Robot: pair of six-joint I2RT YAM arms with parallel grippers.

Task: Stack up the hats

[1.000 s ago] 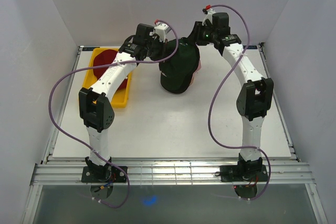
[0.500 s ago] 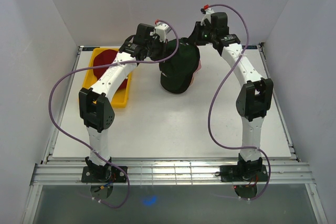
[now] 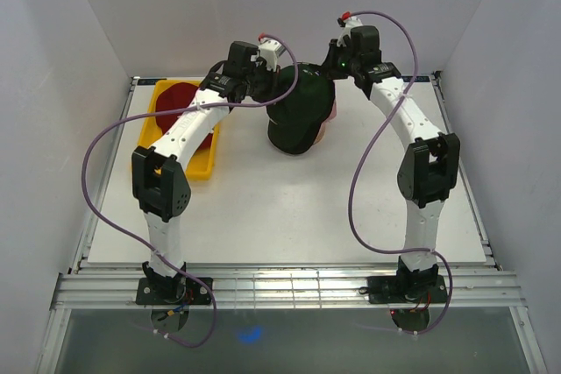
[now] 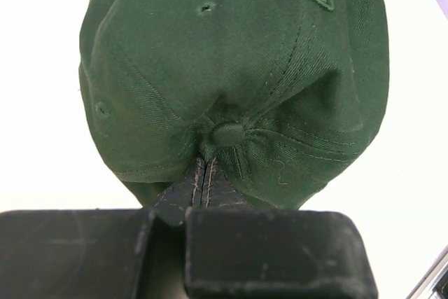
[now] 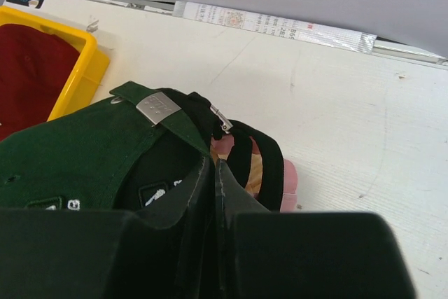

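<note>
A dark green hat (image 3: 296, 116) sits on top of a black hat (image 5: 269, 166) over the pink stand (image 5: 287, 183) at the back middle of the table. My left gripper (image 4: 204, 171) is shut, pinching the green hat's crown fabric just below the top button. My right gripper (image 5: 213, 162) is shut on the green hat's rear rim, below its metal strap buckle (image 5: 157, 108). From above, the left gripper (image 3: 279, 85) and right gripper (image 3: 323, 72) flank the hat's far side. A red hat (image 3: 175, 98) lies in the yellow tray (image 3: 203, 164).
The yellow tray (image 5: 80, 78) stands at the back left, next to the left arm. The table's far edge, with a paper label strip (image 5: 273, 24), runs close behind the hats. White walls enclose the table on three sides.
The right gripper's fingers have closed on the green hat's rear rim and its wrist has shifted slightly. The left gripper has kept its pinch on the crown.
</note>
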